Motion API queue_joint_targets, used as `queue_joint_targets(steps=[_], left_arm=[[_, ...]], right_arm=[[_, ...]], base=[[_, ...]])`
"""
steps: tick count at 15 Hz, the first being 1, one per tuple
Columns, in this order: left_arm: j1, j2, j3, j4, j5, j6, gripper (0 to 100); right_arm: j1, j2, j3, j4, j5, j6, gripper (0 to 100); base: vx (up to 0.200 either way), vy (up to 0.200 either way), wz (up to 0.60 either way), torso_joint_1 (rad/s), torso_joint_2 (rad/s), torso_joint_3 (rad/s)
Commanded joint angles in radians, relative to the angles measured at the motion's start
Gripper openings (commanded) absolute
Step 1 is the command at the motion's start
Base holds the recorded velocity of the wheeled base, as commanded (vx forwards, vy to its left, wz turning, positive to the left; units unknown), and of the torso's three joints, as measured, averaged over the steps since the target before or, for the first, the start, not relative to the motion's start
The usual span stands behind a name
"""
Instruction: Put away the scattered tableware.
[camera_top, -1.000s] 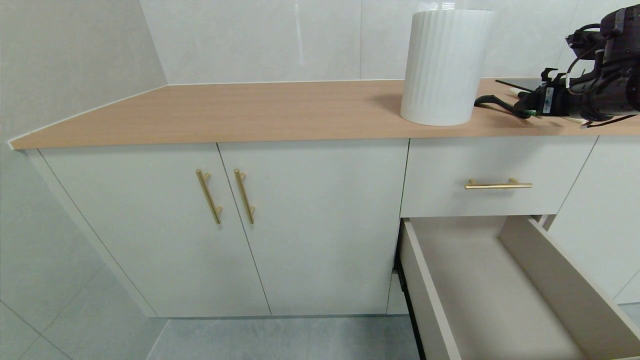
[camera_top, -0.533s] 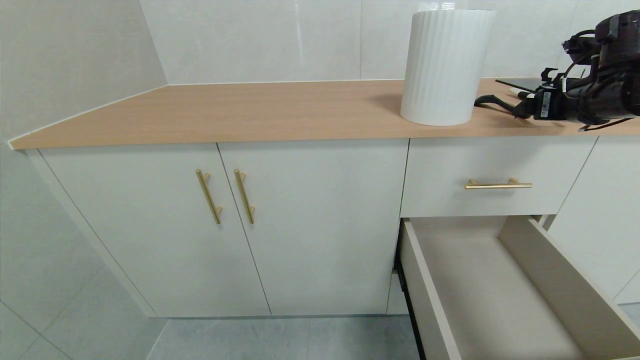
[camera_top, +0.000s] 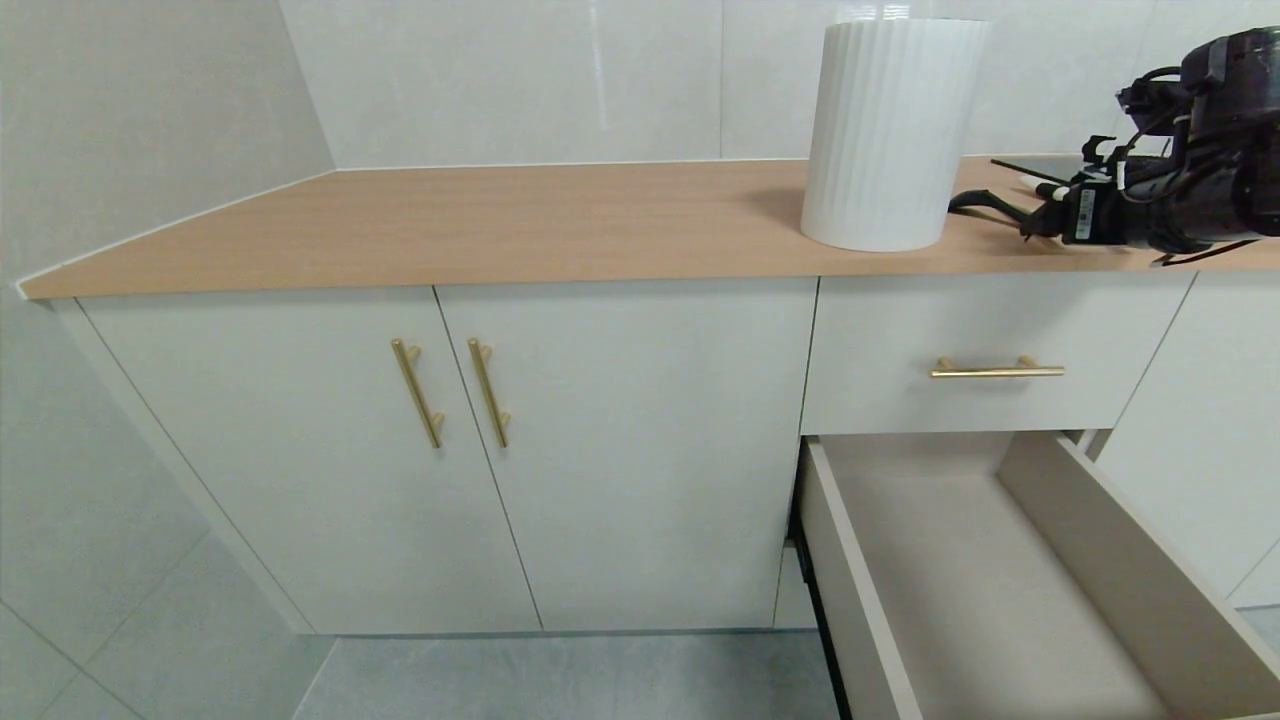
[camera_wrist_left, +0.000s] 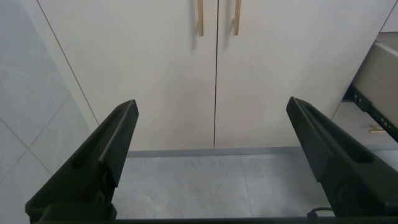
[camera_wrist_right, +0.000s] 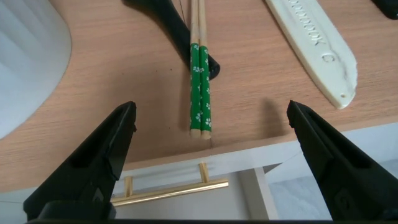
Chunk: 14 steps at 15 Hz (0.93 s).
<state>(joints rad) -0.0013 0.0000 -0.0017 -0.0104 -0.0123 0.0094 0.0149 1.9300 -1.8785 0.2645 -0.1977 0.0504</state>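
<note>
Hovering with fingers spread and empty over green-tipped chopsticks: right gripper. Chopsticks flat on countertop near front edge, lying across black utensil, possibly a ladle. Left gripper likewise spread, facing cabinet doors.

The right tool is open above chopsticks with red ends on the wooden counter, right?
Not quite: the ends are green, not red, as the right wrist view shows. The right tool is open above the chopsticks on the wooden counter.
</note>
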Motion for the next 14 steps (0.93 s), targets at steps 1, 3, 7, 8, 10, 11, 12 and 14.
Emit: queue_joint_targets(steps=[1,3,7,8,10,11,12,14], left_arm=[[0.0,0.0,0.0,0.0,0.0,0.0,100],[0.0,0.0,0.0,0.0,0.0,0.0,100],[0.0,0.0,0.0,0.0,0.0,0.0,100],[0.0,0.0,0.0,0.0,0.0,0.0,100],[0.0,0.0,0.0,0.0,0.0,0.0,100],[0.0,0.0,0.0,0.0,0.0,0.0,100],[0.0,0.0,0.0,0.0,0.0,0.0,100],[0.0,0.0,0.0,0.0,0.0,0.0,100]], right_arm=[[0.0,0.012,-0.008,-0.001,0.0,0.0,100],[0.0,0.017,-0.01,-0.001,0.0,0.0,0],[0.0,0.015,-0.013,-0.001,0.0,-0.001,0],[0.0,0.017,-0.021,-0.001,0.0,-0.001,0],[0.0,0.017,-0.027,-0.001,0.001,-0.001,0],[0.002,0.015,-0.028,-0.001,0.0,-0.001,0],[0.002,0.009,-0.028,-0.004,0.0,-0.001,0],[0.007,-0.029,-0.034,-0.001,0.001,0.003,0]], base=[[0.0,0.0,0.0,0.0,0.0,0.0],[0.0,0.0,0.0,0.0,0.0,0.0],[0.0,0.0,0.0,0.0,0.0,0.0],[0.0,0.0,0.0,0.0,0.0,0.0],[0.0,0.0,0.0,0.0,0.0,0.0],[0.0,0.0,0.0,0.0,0.0,0.0],[0.0,0.0,0.0,0.0,0.0,0.0],[0.0,0.0,0.0,0.0,0.0,0.0]])
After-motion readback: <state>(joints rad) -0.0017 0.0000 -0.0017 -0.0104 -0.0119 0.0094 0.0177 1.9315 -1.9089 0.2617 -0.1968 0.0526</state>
